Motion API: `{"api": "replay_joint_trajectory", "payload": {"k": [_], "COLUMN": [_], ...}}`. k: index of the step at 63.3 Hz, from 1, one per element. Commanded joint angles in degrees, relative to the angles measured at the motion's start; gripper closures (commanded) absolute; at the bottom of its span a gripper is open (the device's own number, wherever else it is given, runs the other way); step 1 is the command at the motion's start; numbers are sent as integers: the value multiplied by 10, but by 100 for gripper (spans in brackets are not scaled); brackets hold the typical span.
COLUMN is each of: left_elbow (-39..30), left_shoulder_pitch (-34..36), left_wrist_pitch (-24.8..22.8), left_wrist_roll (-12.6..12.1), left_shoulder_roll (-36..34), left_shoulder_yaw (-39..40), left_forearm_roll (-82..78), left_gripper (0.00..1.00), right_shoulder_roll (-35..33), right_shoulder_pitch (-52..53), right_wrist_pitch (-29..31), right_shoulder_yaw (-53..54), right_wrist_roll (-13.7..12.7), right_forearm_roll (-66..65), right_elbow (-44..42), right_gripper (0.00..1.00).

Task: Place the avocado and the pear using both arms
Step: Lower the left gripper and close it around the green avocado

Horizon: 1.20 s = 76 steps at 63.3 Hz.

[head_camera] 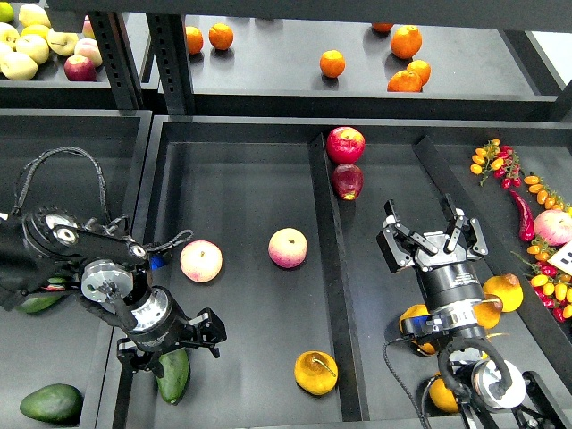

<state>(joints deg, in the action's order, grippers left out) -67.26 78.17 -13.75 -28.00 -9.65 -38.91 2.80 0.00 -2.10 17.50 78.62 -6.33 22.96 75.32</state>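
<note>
Left claw (170,350) hovers over the half-hidden avocado (174,375); right claw (432,231) gapes empty, pear (315,373) apart.

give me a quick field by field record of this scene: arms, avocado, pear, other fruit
left gripper: low over the avocado, not gripping it
right gripper: open, holding nothing
avocado: dark green, lying in the middle tray near its left wall
pear: yellow-orange, stemmed, free in the same tray
peaches: two in the middle of that tray
oranges: on the upper shelf
</note>
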Motion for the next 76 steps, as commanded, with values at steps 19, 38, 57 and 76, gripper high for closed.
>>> {"api": "replay_joint_trajectory", "payload": {"k": [19,38,57,76], "left_elbow": [47,63,67,79], "left_shoulder_pitch": [-14,-36,-43,-47], "left_wrist_pitch": [0,1,1,0], "left_wrist_roll": [0,0,0,0], "left_shoulder_roll": [26,28,56,70], "left_shoulder_yaw": [-41,-47,-58,-66], "left_forearm_roll": [2,1,2,3], "left_gripper": [1,1,1,1], "right_shoulder_roll": [0,0,0,0], "right_shoulder_pitch": [0,0,0,-1], "right_wrist_pitch": [5,10,18,24], "right_shoulder_yaw": [1,2,2,2], "right_wrist_roll": [0,0,0,0], "right_forearm_roll": [1,1,1,1], "right_elbow": [1,3,3,3], "right_gripper": [0,0,0,0]}}
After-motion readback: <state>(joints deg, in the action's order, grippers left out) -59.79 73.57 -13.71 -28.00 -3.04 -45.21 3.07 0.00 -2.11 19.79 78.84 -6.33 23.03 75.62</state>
